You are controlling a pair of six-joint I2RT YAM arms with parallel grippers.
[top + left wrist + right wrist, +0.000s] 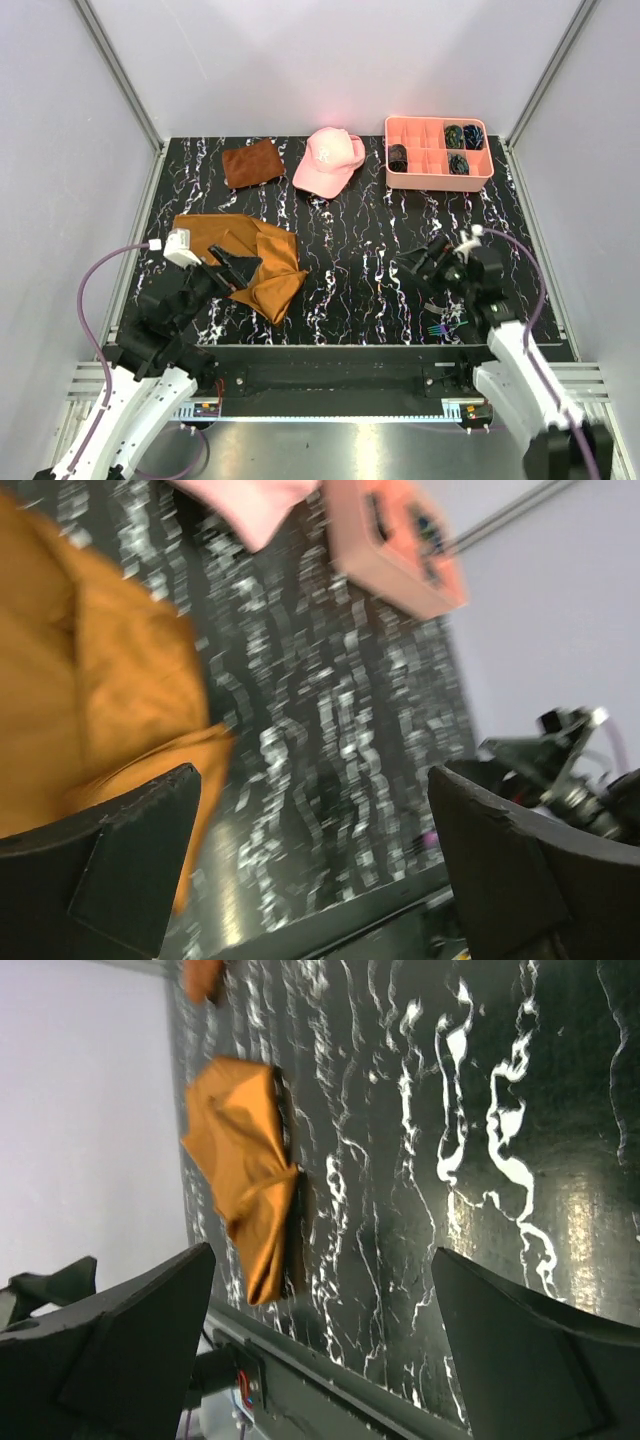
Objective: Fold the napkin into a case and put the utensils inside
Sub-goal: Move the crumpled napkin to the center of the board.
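left jaws: spread wide, empty, over napkin [277, 268] | right jaws: spread wide, empty

Left arm [160, 310] and right arm [490, 290] hover, fingers [120, 860] spread wide.

light: bright, even, overhead | shadows: soft, faint | glare: sheen on worktop [590, 1210], well apart from napkin [245, 1170] | blur: left wrist view smeared throughout | top view: sharp

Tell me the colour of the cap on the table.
Pink. The cap shows best in the top view.
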